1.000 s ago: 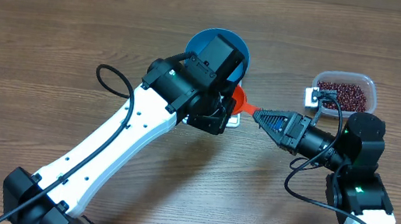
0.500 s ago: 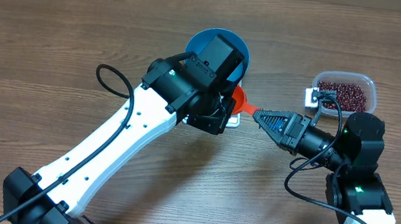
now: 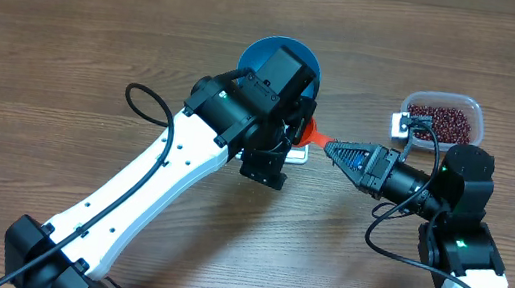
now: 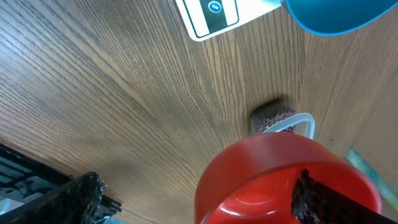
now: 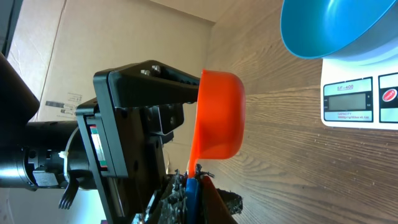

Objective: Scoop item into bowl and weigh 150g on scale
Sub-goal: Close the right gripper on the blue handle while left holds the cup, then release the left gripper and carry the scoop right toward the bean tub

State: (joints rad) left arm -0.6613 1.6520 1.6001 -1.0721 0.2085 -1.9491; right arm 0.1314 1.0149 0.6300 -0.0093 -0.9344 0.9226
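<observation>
Two arms over one brown wood-grain table [image 3: 71, 37], and they meet just in front of the scale. One round deep bright-blue plastic bowl [image 5: 329, 25] sits on top of one small flat white rectangular kitchen scale [image 5: 351, 109], so whatever goes in gets read directly. The display edge sticks out from under the bowl and stays readable. No grains visible in the part of the bowl that shows. One clear rounded-rectangular plastic tub [image 3: 475, 116] is well apart to the right, on the scoop arm's side, presumably so that arm can reach it. One orange-red plastic scoop [image 3: 312, 131] is held level just beside the scale and short of the bowl. Right gripper [image 3: 333, 148] has its jaws clamped together on the scoop handle, which leaves the cup free. Left gripper [image 3: 279, 145] has its jaws wide apart with just one wall of the cup between them and grips nothing. My guess is it's there to steady or align the scoop, can't confirm. The cup looks empty in the left wrist view. The item, small glossy dark-red bean-like grains [image 3: 440, 119], is too many to count, and all I can see is heaped in the tub. Judging by that, scooping isn't done yet and 150g is a long way off.
</observation>
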